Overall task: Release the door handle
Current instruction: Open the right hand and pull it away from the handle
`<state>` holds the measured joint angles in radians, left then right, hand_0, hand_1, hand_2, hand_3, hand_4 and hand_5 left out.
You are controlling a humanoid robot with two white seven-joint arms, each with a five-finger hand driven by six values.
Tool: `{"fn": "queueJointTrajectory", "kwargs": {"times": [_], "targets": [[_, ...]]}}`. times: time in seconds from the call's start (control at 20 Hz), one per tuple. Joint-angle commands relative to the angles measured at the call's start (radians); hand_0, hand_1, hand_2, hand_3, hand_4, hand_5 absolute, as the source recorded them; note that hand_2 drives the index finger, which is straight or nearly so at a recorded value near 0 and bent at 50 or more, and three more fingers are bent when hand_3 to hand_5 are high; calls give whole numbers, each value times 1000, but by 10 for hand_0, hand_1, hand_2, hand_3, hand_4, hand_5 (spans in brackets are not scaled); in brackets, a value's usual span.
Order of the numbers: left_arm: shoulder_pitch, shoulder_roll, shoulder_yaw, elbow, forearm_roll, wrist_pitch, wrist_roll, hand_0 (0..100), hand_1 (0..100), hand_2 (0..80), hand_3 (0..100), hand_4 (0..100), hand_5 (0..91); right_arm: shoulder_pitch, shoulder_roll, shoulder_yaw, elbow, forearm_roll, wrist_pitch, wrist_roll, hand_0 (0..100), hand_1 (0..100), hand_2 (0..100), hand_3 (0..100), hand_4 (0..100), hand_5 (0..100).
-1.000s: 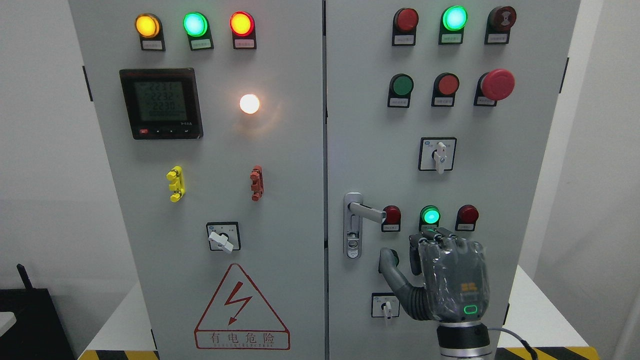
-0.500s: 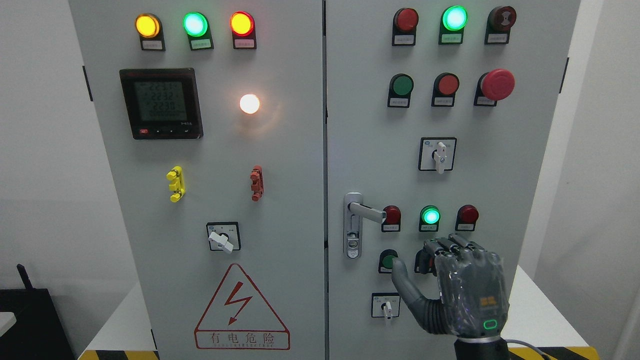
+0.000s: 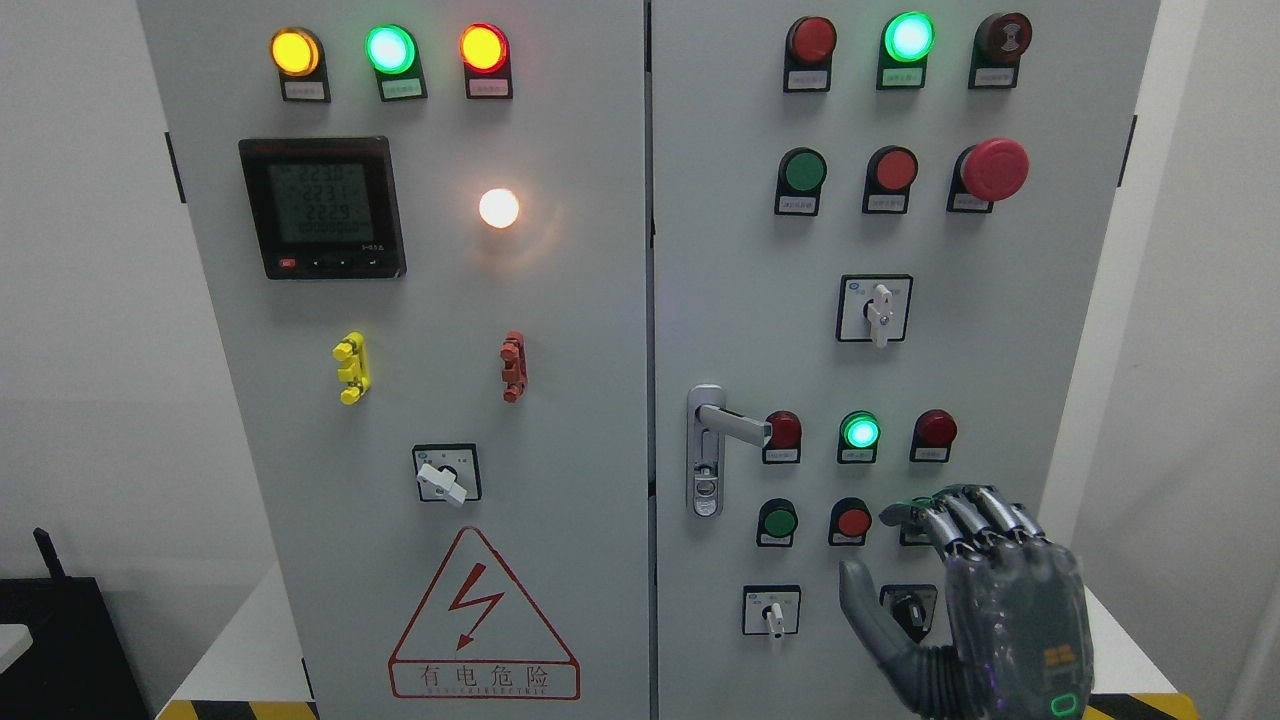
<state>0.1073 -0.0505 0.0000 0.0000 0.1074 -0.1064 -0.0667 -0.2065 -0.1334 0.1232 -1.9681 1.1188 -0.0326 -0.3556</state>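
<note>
One right hand (image 3: 985,610) hovers at the lower right of the cabinet door (image 3: 1060,330), fingers loosely spread and grasping nothing, well apart from the silver door handle (image 3: 728,424) near the door's left edge.

door handle (image 3: 722,428) on right door's left edge; right hand (image 3: 985,610) well apart, lower right, before panel.

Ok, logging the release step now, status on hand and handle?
Right hand open, empty, low right of the handle. Handle free, level, door shut. Left hand out of view. Nothing in the way.
</note>
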Motion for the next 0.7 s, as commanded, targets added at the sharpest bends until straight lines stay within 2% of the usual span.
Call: {"fn": "queueJointTrajectory", "kwargs": {"times": [0.0,0.45,0.55,0.65], "targets": [[0,0,-14,20,0,1,-1,120,389,0,0,0,0,32,-72,-53,-71,-63,-29,10,457,129,0,0,0,0],[0,0,-14,20,0,1,-1,120,389,0,0,0,0,30,-68,-39,-66,-100,-33,18,446,93,0,0,0,0],[0,0,-14,20,0,1,-1,120,389,0,0,0,0,33,-64,-33,-60,-100,-32,41,443,92,0,0,0,0],[0,0,-14,20,0,1,-1,120,389,0,0,0,0,30,-60,-31,-60,-100,-33,47,439,93,0,0,0,0]]}}
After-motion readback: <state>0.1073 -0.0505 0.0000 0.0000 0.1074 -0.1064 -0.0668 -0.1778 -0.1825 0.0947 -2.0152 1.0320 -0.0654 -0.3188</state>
